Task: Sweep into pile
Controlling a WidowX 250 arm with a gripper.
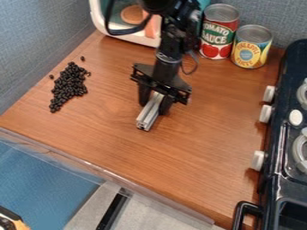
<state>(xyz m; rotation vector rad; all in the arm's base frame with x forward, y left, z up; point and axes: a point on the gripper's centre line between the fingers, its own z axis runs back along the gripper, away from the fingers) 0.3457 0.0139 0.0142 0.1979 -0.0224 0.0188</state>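
1. Well, the small black beans (69,85) are on the counter (198,152), over at 10 o'clock. They make a long, bumpy patch that gets skinny toward 7 o'clock.
2. A few loose beans sit just outside the patch: one off its 12 o'clock end, one at 10 o'clock, and one close by at 2 o'clock.
3. The black tool (155,102) hangs down near the middle of the counter. Its two fingers are a little apart, pinching a gray metal bar (147,115) between them.
4. The bar slants, with its near end pointing to 7 o'clock. It is well apart from the beans.
5. At 12 o'clock, behind the tool, is a white box (96,15) with orange things (133,15) inside.
6. A red can (217,35) stands at 1 o'clock. A yellow and blue can (251,48) stands beside it, between 1 and 2 o'clock.
7. The dark stove (279,139) is at 3 o'clock, with white knobs (265,113) facing the counter.
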